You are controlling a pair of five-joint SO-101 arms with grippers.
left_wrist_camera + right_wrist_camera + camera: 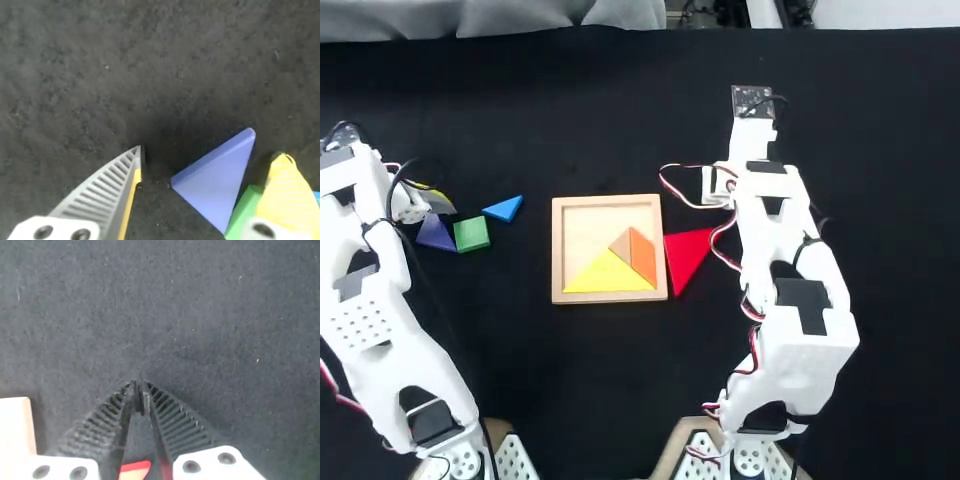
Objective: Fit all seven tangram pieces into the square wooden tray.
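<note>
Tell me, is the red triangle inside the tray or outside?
Outside: the red triangle lies on the cloth beside the tray.

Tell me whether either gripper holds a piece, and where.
Nothing is held. The left gripper stands open around the purple triangle; the right gripper is shut on nothing.

Wooden tray (558, 250): one
In the tray: three – yellow triangle (605, 274), orange piece (644, 258), tan triangle (621, 243)
On the desk (620, 120): four – red triangle (684, 255), blue triangle (504, 208), purple triangle (435, 234), green square (471, 233)
</note>
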